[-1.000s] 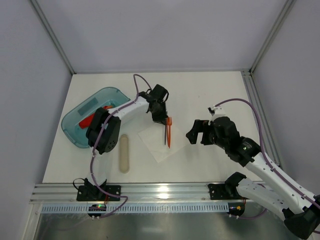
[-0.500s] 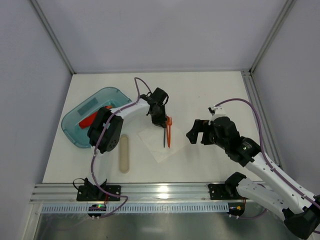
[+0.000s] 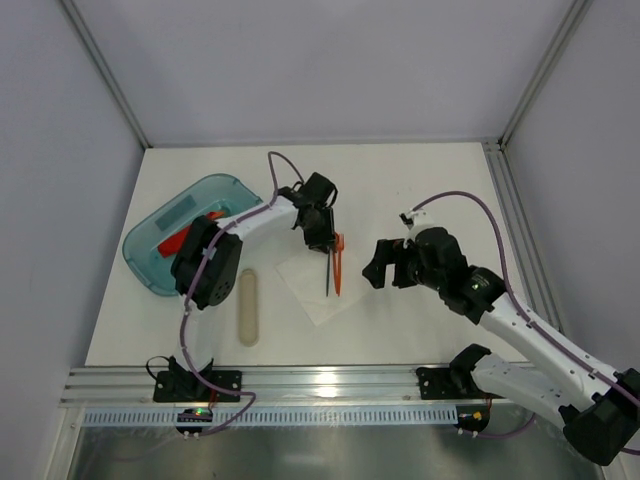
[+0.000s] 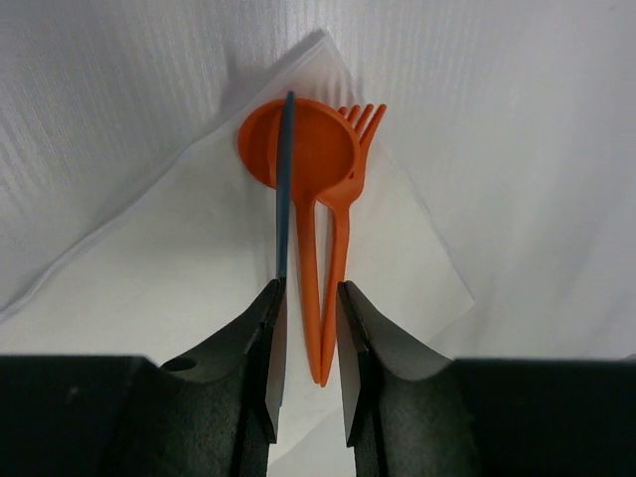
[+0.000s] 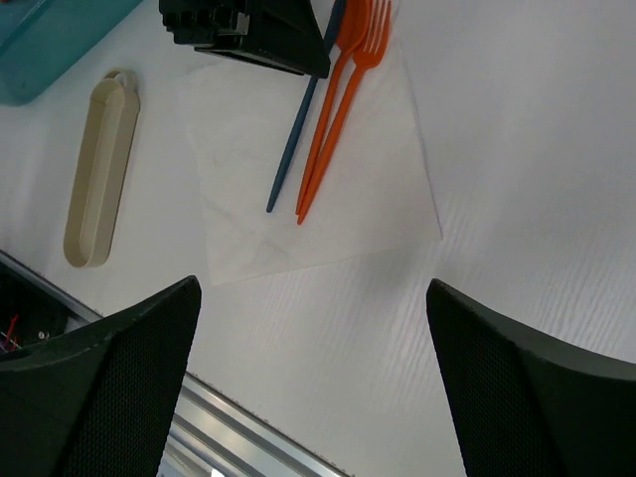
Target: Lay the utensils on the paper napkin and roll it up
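Note:
The white paper napkin [image 3: 312, 288] lies flat on the table between the two arms. On it lie the utensils: an orange spoon [image 4: 303, 149], an orange fork [image 4: 343, 209] and a thin dark blue piece [image 4: 285, 189], side by side. My left gripper [image 4: 308, 343] hovers over their upper parts, open a little; the orange handles lie in the gap, untouched, and the blue piece runs along the left finger [image 4: 260, 348]. My right gripper [image 5: 313, 293] is wide open and empty, just right of the napkin [image 5: 358, 209].
A teal tray [image 3: 165, 215] holding a red item [image 3: 180, 240] sits at the left. A beige oblong case [image 3: 248, 307] lies left of the napkin. The aluminium rail [image 3: 330, 385] borders the near table edge.
The left jaws have parted from shut, and the blue piece now lies on the napkin beside the orange ones. The right gripper has shifted slightly left toward the napkin.

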